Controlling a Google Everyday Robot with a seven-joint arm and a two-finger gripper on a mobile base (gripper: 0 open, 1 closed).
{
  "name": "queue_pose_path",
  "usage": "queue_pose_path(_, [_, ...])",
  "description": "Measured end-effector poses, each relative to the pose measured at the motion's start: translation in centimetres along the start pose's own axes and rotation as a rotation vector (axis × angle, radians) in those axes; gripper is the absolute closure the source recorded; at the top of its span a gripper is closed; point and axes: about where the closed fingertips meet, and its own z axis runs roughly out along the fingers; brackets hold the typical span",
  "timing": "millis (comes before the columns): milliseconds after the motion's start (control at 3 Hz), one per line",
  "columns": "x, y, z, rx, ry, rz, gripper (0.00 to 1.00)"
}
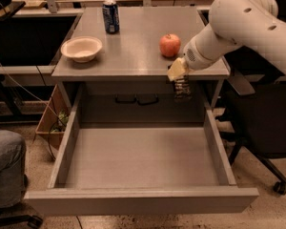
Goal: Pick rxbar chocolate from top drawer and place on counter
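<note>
The top drawer [143, 200] stands pulled fully out toward the near side, a wide grey box with tall side walls, a flat bare bottom and a broad front panel. Behind and above it lies the counter [133, 54], a smooth grey top of about the same width. The robot's white arm [238, 23] reaches in from the far right, crossing the counter's right front corner.

On the counter a pale bowl [81, 48] sits at the left, a red apple [169, 45] at the right near the arm, and a blue soda can [110, 16] stands upright toward the far edge.

The gripper [182, 95] points downward just in front of the counter's near edge, over the far right of the drawer and clear above its bottom. It is closed on the rxbar chocolate [182, 86], which hangs upright in it: a small, slim, flat bar in a dark brown-black wrapper with faint pale marks across it, too blurred to read.
</note>
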Motion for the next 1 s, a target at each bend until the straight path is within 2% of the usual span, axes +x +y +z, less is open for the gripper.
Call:
queue_pose_path(333, [-1.4, -3.1, -0.2, 0.027, -0.034, 0.010, 1.00])
queue_pose_path(667, [-4.6, -4.9, -1.4, 0.073, -0.076, -0.033, 1.00])
queue_pose_path(1000, [-7.2, -8.3, -1.0, 0.133, -0.088, -0.066, 1.00])
